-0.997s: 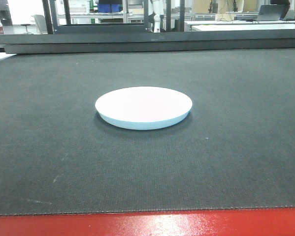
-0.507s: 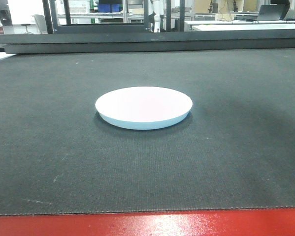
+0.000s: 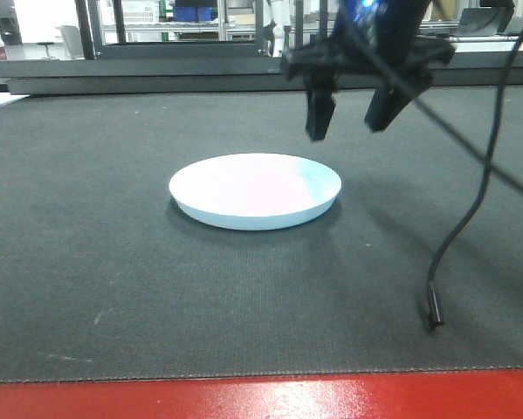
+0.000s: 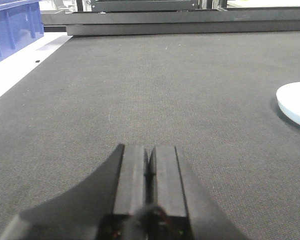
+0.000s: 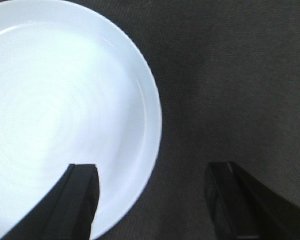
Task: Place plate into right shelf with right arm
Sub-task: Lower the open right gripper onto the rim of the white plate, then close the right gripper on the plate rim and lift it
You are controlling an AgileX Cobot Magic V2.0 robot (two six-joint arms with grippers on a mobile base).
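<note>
The plate (image 3: 254,190) lies flat near the middle of the dark mat (image 3: 95,279). In the front view the right gripper (image 3: 347,127) hangs in the air at the plate's 2 o'clock, not touching it, jaws spread wide and holding nothing. In the right wrist view one finger (image 5: 79,200) overlaps the plate's rim at about 5 o'clock, while the other is over bare mat outside the rim. A black cable (image 3: 471,209) droops at the plate's 3 o'clock. The left gripper (image 4: 148,165) sits low over the mat with its jaws pressed together on nothing. The plate's edge is at its 2 o'clock and a blue crate (image 4: 12,27) at 11 o'clock.
</note>
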